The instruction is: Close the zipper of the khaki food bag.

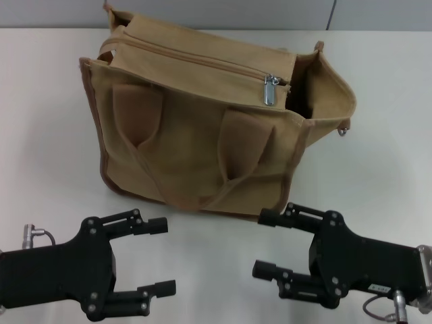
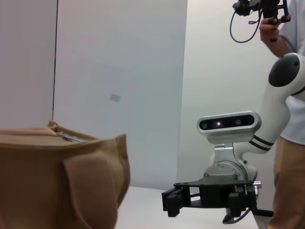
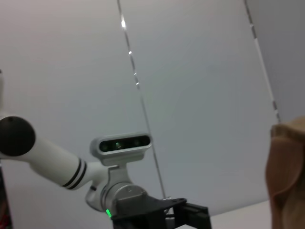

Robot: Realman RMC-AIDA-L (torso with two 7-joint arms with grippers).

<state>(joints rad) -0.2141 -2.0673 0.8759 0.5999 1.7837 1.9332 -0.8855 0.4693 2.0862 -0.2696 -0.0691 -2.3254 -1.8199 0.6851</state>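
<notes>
Nearest to you, both grippers sit low over the white table (image 1: 391, 115), on your side of the bag. Your left gripper (image 1: 162, 257) has its 2 fingers spread wide, tips pointing toward the right one, with bare table between them. Your right gripper (image 1: 264, 243) mirrors it, fingers likewise spread and pointing back at the left. Neither touches the bag or holds anything, and the 2 stay well apart from each other.

Just beyond them stands the bag (image 1: 182, 155), upright on the table, its front face toward you with 1 looped handle (image 1: 138, 111) hanging down against it. Brown piping edges the left side and bottom.

Along the top runs the zipper (image 1: 202, 61), drawn together across most of its length from the far left corner. Its silver slider (image 1: 271, 89) sits near the right end, pull tab hanging down over the front edge. Right of the slider the bag gapes, showing a dark interior behind the raised side flap (image 1: 331, 81). A small metal ring (image 1: 345, 128) hangs off the right side.

From the left wrist you see the bag's corner (image 2: 71, 181) close by and the right gripper (image 2: 174, 202) farther off.
</notes>
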